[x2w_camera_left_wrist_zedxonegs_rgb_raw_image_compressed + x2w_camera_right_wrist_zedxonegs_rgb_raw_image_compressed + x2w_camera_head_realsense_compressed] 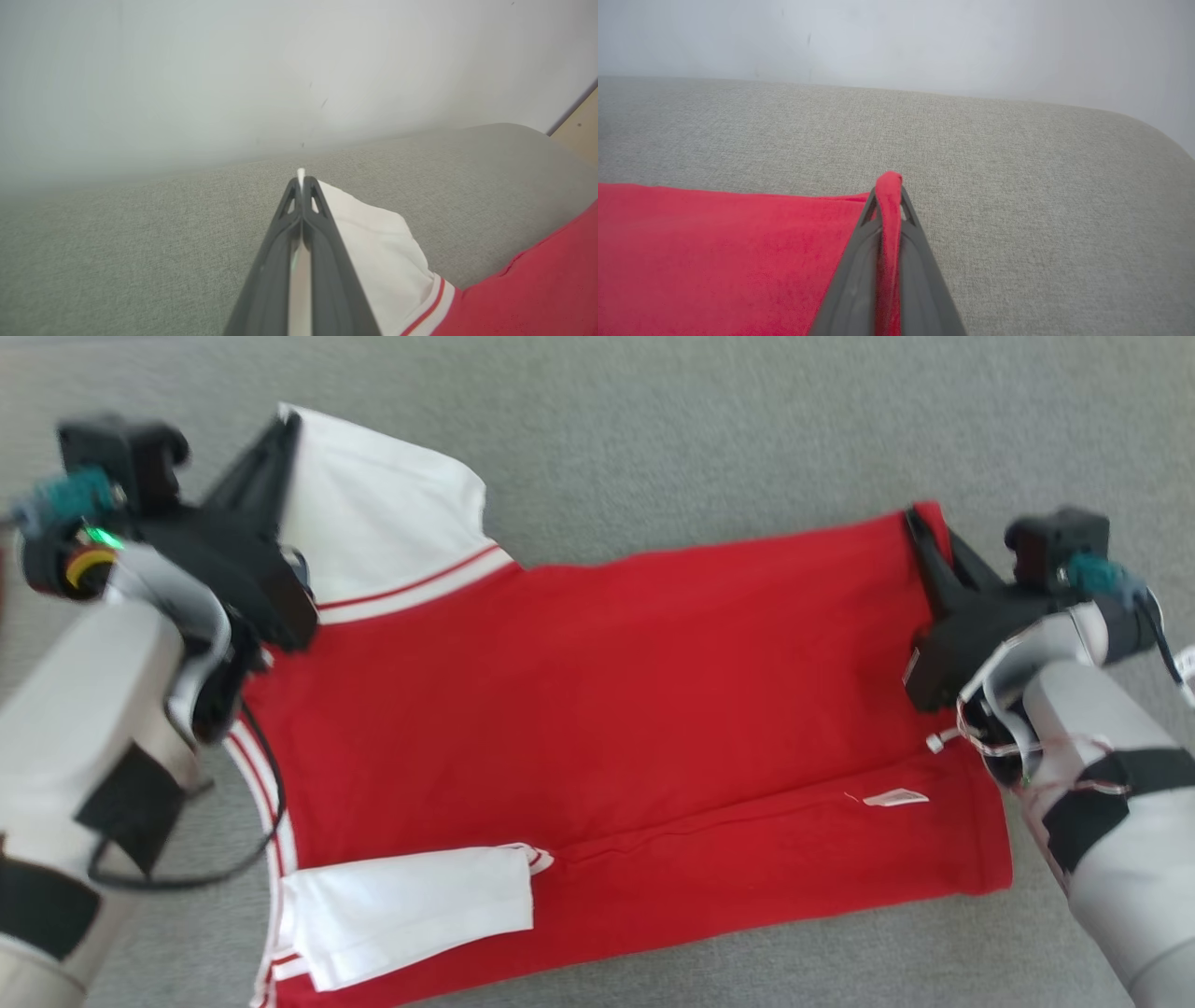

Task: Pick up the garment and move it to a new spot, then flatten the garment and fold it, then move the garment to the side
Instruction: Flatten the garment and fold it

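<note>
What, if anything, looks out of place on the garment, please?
The garment lies mostly flat, but a white label shows on its red upper face, suggesting it may be inside out; the near sleeve is folded inward.

Pale grey forearms (65, 709), black-strapped with looping cables (233, 863), end in the dark-fingered left hand (285, 425) and right hand (917, 523).

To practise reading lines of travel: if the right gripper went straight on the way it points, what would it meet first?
Likely the grey upholstered surface beyond the right gripper, which is shut on the red shirt; skimming over that, the pale wall. Depth is unclear.
</note>
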Tool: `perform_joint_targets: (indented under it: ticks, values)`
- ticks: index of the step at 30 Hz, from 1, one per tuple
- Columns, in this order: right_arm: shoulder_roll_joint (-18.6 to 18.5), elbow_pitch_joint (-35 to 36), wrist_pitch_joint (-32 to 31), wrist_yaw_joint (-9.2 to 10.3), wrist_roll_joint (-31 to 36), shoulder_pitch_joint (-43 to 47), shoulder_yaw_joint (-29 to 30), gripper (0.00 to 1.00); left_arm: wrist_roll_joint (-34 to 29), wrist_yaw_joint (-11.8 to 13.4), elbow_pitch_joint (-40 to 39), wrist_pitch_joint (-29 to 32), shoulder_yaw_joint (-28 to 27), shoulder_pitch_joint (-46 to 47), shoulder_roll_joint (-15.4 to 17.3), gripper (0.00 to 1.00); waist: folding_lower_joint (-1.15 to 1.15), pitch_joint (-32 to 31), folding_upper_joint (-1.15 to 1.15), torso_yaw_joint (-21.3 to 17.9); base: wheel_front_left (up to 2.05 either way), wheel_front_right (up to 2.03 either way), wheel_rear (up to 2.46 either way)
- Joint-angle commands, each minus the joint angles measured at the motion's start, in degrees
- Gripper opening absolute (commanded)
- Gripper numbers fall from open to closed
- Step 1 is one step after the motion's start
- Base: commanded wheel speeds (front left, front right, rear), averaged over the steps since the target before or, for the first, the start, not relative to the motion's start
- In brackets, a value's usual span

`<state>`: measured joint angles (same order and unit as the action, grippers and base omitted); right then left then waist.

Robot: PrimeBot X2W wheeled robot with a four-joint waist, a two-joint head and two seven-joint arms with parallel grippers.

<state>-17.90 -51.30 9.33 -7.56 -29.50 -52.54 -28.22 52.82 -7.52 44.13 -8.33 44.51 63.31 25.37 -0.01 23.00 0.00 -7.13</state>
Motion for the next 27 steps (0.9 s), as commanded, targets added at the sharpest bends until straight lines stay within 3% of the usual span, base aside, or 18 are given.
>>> perform_joint_targets:
  ticks: [1, 8, 19, 27]
  values:
    - [-0.78, 0.18, 1.05, 0.16, -0.46, 1.62, -0.32, 0.0, 0.57, 0.1, -1.32, -1.2, 0.34, -2.24, 0.17, 0.0, 0.01, -3.22, 0.0, 2.55, 0.0, 0.0, 0.0]
    - [-2.97, 0.5, 4.27, 0.16, -0.71, 6.47, -1.27, 0.0, 2.34, 1.61, -11.11, -5.32, -0.83, -11.6, 1.42, 0.0, 0.01, -6.2, 0.0, 4.45, 0.0, 0.0, 0.0]
    - [-3.65, -0.01, 5.86, 0.16, -0.47, 10.71, 0.7, 0.0, 1.45, 9.27, -33.04, -6.89, -5.73, -29.3, 3.65, 0.0, 0.01, -8.22, 0.0, 7.41, 0.0, 0.0, 0.0]
    - [-4.28, 6.26, 5.89, 0.16, 0.9, 17.69, 7.71, 0.0, 0.12, 13.52, -42.61, -6.88, -9.48, -42.75, 1.72, 0.0, 0.01, -10.39, 0.0, 8.39, 0.0, 0.0, 0.0]
